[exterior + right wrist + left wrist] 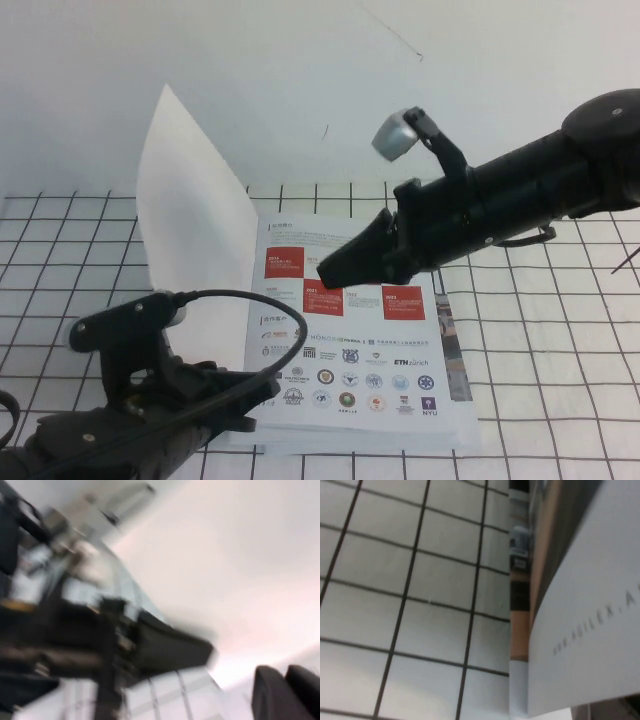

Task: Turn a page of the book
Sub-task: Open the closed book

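Observation:
The book [350, 400] lies open on the gridded table, showing red squares and rows of logos. Its cover page [190, 220] stands nearly upright at the book's left side, white side facing me. My right gripper [328, 268] hovers over the inside page just right of the spine, fingers together, holding nothing and apart from the raised page. In the right wrist view its fingertips [270, 695] sit side by side before the white page [225, 570]. My left gripper [245, 395] lies low at the book's near-left corner. The left wrist view shows the page's underside [590, 630] close up.
The table [540, 400] is white with a black grid and meets a white wall [300, 80] behind. A strip of another booklet [455, 340] shows under the book's right edge. The left arm's cable [260, 300] loops over the book's left part.

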You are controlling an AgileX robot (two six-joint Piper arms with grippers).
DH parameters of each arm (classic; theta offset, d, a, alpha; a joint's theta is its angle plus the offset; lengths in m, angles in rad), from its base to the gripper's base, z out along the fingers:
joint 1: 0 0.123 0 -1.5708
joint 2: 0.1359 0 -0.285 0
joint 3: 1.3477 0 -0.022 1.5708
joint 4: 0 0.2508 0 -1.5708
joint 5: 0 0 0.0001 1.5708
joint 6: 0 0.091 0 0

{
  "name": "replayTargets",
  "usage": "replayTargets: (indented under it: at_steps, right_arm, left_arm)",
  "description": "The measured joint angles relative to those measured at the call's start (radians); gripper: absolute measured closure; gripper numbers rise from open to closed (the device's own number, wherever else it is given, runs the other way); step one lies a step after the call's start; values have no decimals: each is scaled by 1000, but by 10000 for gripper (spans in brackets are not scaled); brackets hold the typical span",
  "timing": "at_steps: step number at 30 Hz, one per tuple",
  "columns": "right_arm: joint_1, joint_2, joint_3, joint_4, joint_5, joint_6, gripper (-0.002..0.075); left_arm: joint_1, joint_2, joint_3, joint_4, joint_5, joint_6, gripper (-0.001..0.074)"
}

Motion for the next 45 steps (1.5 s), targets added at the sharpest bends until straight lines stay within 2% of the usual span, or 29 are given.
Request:
replayTargets:
  at_steps: [4,8,16,23,34,45]
  right_arm:
    - [24,57,0,-164,-68,100,718]
    - [49,150,0,-225,-94,134,726]
    - [55,277,-2,-274,-149,187,727]
    - [55,277,-9,-288,-147,199,727]
    - [55,277,-9,-292,-145,207,727]
    - [55,277,-10,-303,-145,210,727]
  left_arm:
    - [0,0,40,0,-9,-131,737]
    - [0,0,60,0,-10,-191,737]
    - [0,0,69,0,-18,-244,737]
    - [2,28,69,7,-29,-243,737]
    - [56,180,69,16,-11,-241,737]
    - [58,233,69,65,42,-239,737]
